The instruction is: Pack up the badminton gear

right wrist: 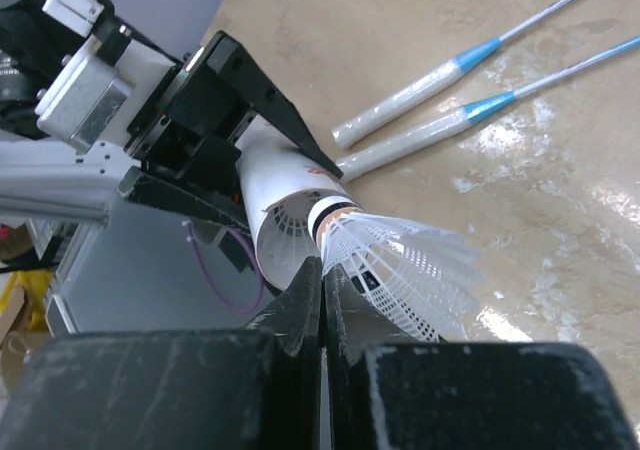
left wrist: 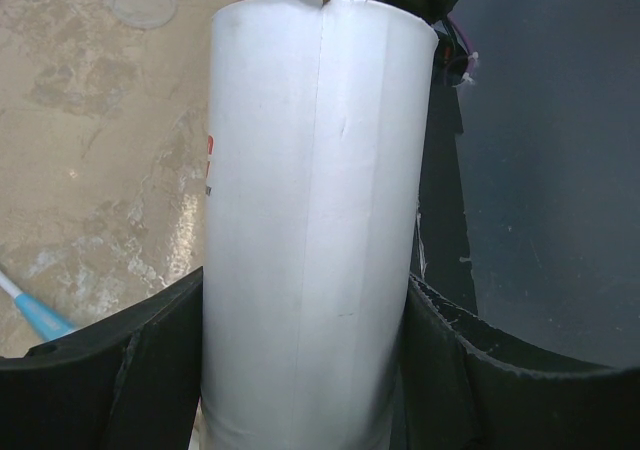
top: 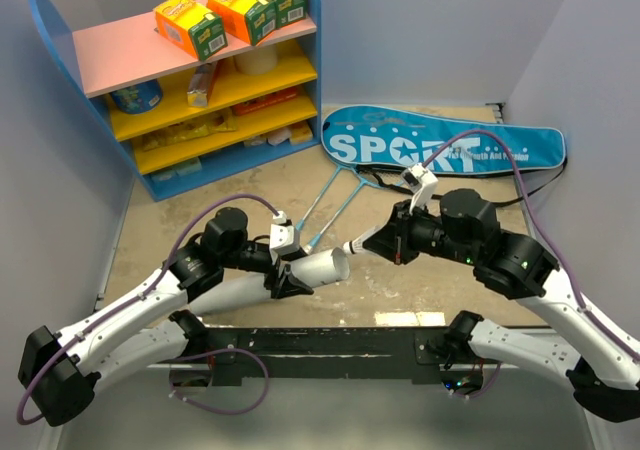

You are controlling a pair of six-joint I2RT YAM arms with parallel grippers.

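Grip on a white cylindrical tube (left wrist: 310, 220) is applied by the left gripper (top: 290, 282). A white plastic shuttlecock (right wrist: 400, 265) is pinched by the right gripper (right wrist: 322, 288) at the tube mouth. Two thin light-blue rackets (right wrist: 425, 135) are laid just beyond, near the long blue fabric bag (top: 440, 148).

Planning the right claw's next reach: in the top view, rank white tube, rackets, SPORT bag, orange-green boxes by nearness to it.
From the right claw, gripping a shuttlecock:
1. White tube, at its tip, left.
2. Rackets, left, slightly beyond.
3. SPORT bag, at the back.
4. Orange-green boxes, top shelf, far left.
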